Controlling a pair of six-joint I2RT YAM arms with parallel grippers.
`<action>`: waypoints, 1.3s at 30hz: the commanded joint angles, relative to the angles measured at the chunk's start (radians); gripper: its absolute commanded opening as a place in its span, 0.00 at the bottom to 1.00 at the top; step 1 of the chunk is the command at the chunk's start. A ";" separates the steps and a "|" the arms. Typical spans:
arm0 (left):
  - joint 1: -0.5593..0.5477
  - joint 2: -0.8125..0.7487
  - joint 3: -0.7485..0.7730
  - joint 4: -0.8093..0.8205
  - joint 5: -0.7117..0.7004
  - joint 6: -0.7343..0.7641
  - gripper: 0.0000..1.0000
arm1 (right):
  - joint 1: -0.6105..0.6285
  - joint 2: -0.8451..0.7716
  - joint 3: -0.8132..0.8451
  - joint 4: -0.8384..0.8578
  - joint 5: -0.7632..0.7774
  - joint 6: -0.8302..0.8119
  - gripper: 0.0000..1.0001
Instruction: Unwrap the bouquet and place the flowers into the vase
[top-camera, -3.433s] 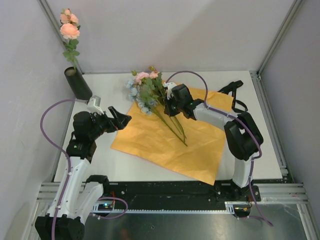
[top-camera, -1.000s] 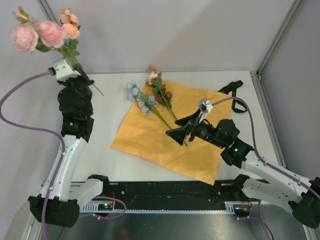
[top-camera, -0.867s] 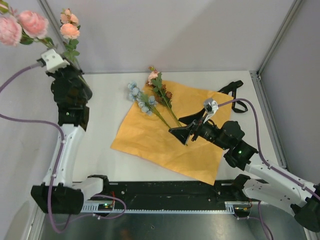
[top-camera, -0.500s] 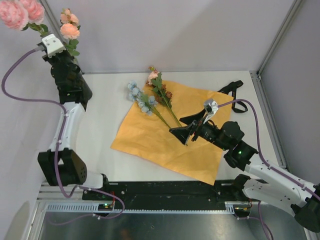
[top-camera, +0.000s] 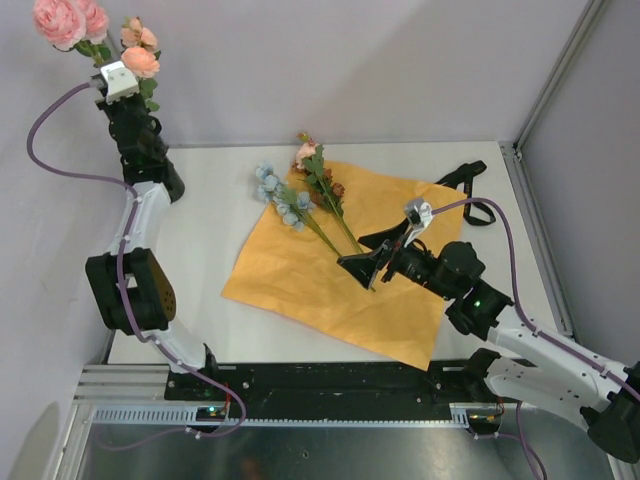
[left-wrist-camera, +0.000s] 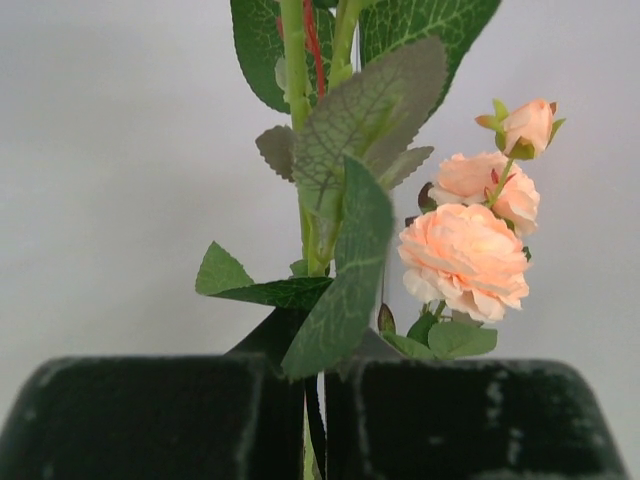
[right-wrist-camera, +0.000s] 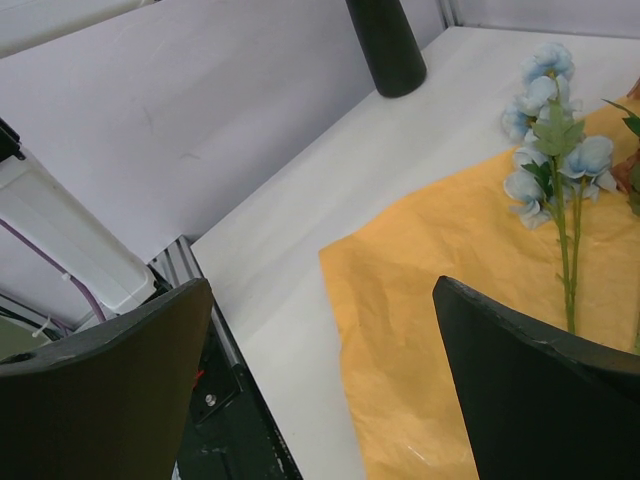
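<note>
Top view: the left claw (top-camera: 112, 65) is high up at the back, far out beyond the far-left corner of the orange paper (top-camera: 330, 290), and has swung its pink flower stem (top-camera: 65, 20) inward over the past second. The pink blooms are now hanging close beside the peach flower (top-camera: 140, 60) already standing in the vase (top-camera: 173, 182), which is mostly hidden behind the arm. This likely means the stem is being lined up for lowering into the vase. The blue flowers (top-camera: 275, 195) and the brownish stem (top-camera: 318, 175) are lying across the paper's far-left corner, waiting their turn. The black ribbon (top-camera: 470, 180) is lying off the paper's far-right corner. The right claw (top-camera: 358, 255) is hovering over the paper's middle. Left wrist view: the left claw's fingers are pressing together on the pink flower's green stem, with the peach blooms showing just behind. Right wrist view: the right claw's fingers are standing wide apart, holding and touching nothing, with the paper below and the vase beyond its far-left corner.
</note>
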 joint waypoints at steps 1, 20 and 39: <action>0.013 0.017 0.056 0.091 0.054 0.003 0.00 | -0.009 0.009 0.000 0.033 -0.003 -0.015 0.99; 0.013 0.095 -0.060 0.085 0.060 -0.047 0.28 | -0.045 0.015 0.001 0.034 -0.054 0.034 0.99; 0.012 -0.162 -0.254 -0.349 0.149 -0.341 0.87 | -0.081 -0.002 0.001 -0.021 0.012 0.094 0.99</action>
